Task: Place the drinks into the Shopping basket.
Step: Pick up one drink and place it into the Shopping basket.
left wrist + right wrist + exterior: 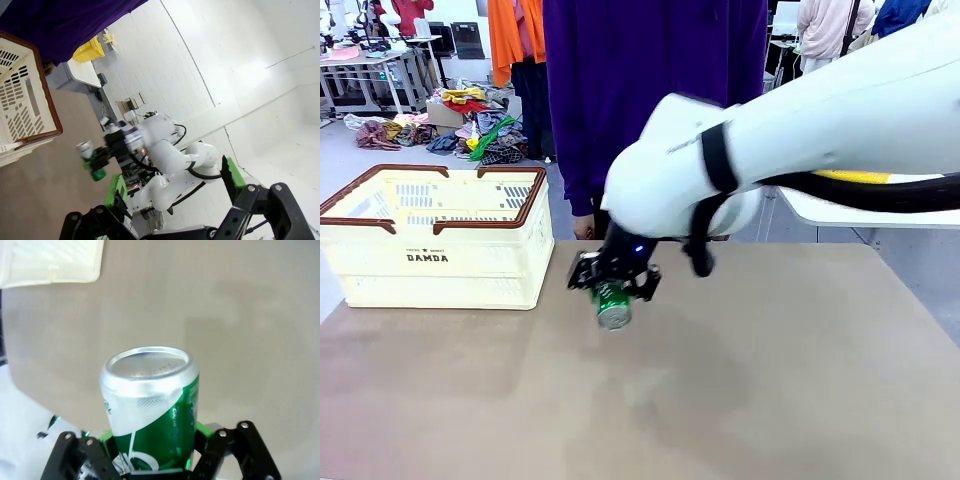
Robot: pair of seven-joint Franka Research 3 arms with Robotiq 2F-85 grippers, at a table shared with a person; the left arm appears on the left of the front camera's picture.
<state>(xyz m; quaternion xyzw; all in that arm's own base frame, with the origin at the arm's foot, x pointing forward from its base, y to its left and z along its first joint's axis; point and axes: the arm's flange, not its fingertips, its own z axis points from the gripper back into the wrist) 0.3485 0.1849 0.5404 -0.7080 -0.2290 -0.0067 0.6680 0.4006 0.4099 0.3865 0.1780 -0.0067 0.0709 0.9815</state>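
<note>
Green can (613, 303) is hanging tilted just above the worktop (770, 380), beside the Shopping basket (380, 222); the right claw (612, 288) is clamping its body, probably for clearing the rim. The left claw (174, 182) is gaping empty.

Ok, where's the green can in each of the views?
Front view: can left of centre, held by the right claw, just right of the basket.
Left wrist view: can lower left, in that same claw, past the basket's corner.
Right wrist view: can bottom centre, between the claw's fingers.
Shared landmark: the basket, on the left side of every picture.
</note>
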